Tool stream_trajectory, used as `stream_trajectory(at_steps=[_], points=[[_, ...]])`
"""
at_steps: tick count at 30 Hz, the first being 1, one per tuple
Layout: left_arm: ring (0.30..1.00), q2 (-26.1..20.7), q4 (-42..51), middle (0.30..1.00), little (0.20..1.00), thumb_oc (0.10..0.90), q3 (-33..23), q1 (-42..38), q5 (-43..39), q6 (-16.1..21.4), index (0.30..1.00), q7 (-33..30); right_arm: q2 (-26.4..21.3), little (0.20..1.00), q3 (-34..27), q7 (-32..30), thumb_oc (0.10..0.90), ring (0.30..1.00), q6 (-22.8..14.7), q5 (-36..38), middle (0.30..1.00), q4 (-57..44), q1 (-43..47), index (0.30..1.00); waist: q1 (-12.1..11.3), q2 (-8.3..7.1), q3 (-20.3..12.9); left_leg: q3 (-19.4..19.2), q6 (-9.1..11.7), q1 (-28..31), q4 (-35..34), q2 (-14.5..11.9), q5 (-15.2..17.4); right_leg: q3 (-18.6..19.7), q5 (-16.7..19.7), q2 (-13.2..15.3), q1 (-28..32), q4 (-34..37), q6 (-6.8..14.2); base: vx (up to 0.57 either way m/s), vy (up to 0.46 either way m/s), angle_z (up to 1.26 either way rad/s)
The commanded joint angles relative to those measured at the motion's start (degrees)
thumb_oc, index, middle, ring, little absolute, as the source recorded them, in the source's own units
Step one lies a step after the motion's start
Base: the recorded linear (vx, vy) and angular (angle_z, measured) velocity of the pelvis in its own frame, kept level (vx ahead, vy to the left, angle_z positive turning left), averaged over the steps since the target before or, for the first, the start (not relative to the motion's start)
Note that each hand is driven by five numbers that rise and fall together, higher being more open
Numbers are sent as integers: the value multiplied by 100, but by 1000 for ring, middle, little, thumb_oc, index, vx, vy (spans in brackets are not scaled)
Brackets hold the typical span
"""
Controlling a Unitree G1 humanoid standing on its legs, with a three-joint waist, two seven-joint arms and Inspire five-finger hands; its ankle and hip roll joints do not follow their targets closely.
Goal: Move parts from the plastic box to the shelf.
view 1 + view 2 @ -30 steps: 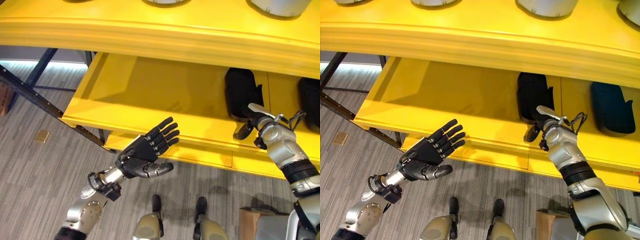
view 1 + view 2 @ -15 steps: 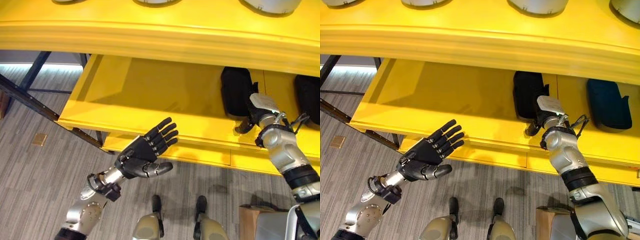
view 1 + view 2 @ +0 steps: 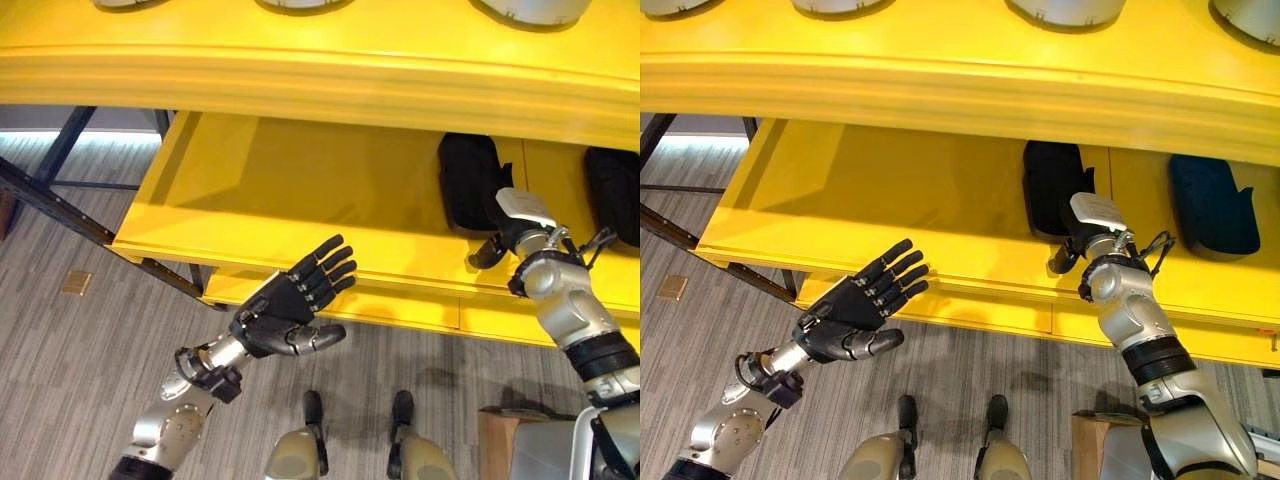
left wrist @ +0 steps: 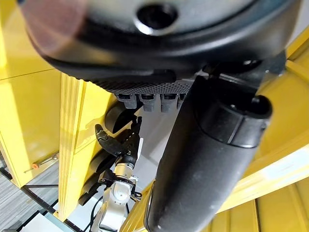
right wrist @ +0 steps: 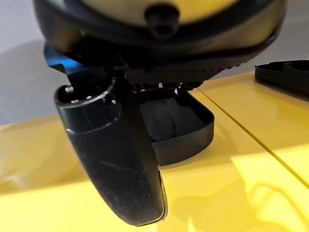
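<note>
Left hand (image 3: 285,312) open, fingers straight; right hand (image 3: 1080,240) extended forward

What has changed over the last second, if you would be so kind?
The right hand has risen a little and turned over the yellow shelf, at the near end of the black part lying there. The open left hand stayed raised in front of the shelf; the part kept its place.

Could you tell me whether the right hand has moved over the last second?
Yes: the right hand has risen a little and turned over the shelf, now alongside the black part's near end.
</note>
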State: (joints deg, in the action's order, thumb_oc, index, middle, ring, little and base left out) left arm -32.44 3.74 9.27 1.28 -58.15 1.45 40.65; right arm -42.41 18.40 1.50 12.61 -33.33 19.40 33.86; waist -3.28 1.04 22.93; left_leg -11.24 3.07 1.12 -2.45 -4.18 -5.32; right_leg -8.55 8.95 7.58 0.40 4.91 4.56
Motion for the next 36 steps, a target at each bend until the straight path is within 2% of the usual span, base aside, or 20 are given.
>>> stream_trajectory(at_steps=[1, 6, 9, 11, 13, 15, 18, 22, 24, 27, 33, 36], points=[[1000, 86, 607, 1000, 1000, 900, -35, 11, -367, 551, 1000, 228, -490, 1000, -138, -826, 900, 1000, -370, -956, 1000, -652, 393, 1000, -49, -25, -520, 109, -163, -218, 800, 75, 813, -2, -1049, -292, -234, -976, -162, 0, 0, 0], [1000, 85, 717, 1000, 1000, 900, -61, 183, -389, 637, 1000, 213, -477, 1000, -353, -1117, 900, 1000, -628, -1267, 1000, -1475, -49, 1000, 16, -21, -560, 78, -193, -194, 777, 98, 847, 50, -1053, -299, -227, -954, -138, -8, 35, -4], [1000, 106, 743, 1000, 1000, 900, -73, 223, -376, 657, 1000, 196, -445, 1000, -414, -1120, 900, 1000, -599, -1410, 1000, -1685, -199, 1000, 46, -24, -586, 58, -200, -178, 774, 104, 864, 78, -1056, -298, -216, -941, -128, -1, 13, 0], [1000, 105, 796, 1000, 1000, 900, -124, 310, -430, 715, 1000, 184, -464, 1000, -551, -1383, 900, 1000, -936, -1305, 1000, -1966, -482, 1000, 95, -20, -604, 36, -204, -161, 752, 103, 868, 114, -1046, -301, -208, -910, -118, -11, 52, -2], [1000, 166, 803, 1000, 1000, 900, -151, 374, -396, 780, 1000, 180, -426, 1000, -779, -1494, 900, 1000, -1044, -1433, 1000, -2608, -945, 1000, 171, -21, -625, -14, -211, -137, 752, 93, 886, 150, -1040, -296, -207, -914, -97, -5, 58, -3], [1000, 182, 839, 1000, 1000, 900, -163, 402, -380, 801, 1000, 150, -364, 1000, -911, -1353, 900, 1000, -1135, -1366, 1000, -2814, -1159, 1000, 208, -26, -641, -29, -218, -122, 748, 97, 902, 182, -1040, -299, -210, -919, -88, -13, 55, -9], [1000, 304, 880, 1000, 1000, 900, -185, 536, -343, 965, 1000, 143, -188, 1000, -1121, -1307, 900, 1000, -1281, -857, 1000, -3366, -1985, 1000, 333, -31, -693, -116, -242, -42, 692, 90, 919, 268, -1032, -299, -181, -898, -71, -37, 108, -13], [1000, 343, 888, 1000, 1000, 900, -212, 660, -396, 1103, 1000, 180, -64, 1000, -1323, -1443, 900, 1000, -1432, -419, 1000, -3597, -2541, 1000, 434, -54, -759, -189, -253, 34, 635, 86, 925, 309, -1018, -289, -136, -864, -49, -27, 112, -14], [1000, 386, 897, 1000, 1000, 900, -303, 766, -438, 1160, 1000, 251, 130, 1000, -1608, -1625, 900, 1000, -1604, 176, 1000, -3761, -3051, 1000, 550, -102, -849, -266, -256, 107, 582, 86, 942, 347, -1006, -283, -96, -839, -21, -50, 170, -14], [1000, 419, 891, 1000, 1000, 900, -358, 912, -418, 1255, 1000, 371, 366, 1000, -1916, -1870, 900, 1000, -1920, 498, 1000, -3967, -3671, 1000, 689, -162, -971, -365, -273, 209, 500, 99, 962, 406, -988, -282, -36, -785, 20, -48, 191, -14], [1000, 397, 780, 1000, 1000, 900, -186, 951, -407, 1011, 1000, 788, 623, 1000, -2365, -2366, 900, 1000, -2529, 706, 1000, -4085, -4485, 1000, 997, -266, -1172, -570, -296, 458, 140, 134, 927, 664, -805, -280, 47, -505, 195, -16, 219, -22], [1000, 310, 725, 1000, 1000, 900, 95, 853, -70, 858, 1000, 1016, 718, 1000, -2418, -2570, 900, 1000, -2897, 820, 1000, -4217, -4790, 1000, 1168, -284, -1113, -812, -261, 572, -75, 117, 844, 666, -615, -224, -53, -402, 356, -65, 151, -36]])
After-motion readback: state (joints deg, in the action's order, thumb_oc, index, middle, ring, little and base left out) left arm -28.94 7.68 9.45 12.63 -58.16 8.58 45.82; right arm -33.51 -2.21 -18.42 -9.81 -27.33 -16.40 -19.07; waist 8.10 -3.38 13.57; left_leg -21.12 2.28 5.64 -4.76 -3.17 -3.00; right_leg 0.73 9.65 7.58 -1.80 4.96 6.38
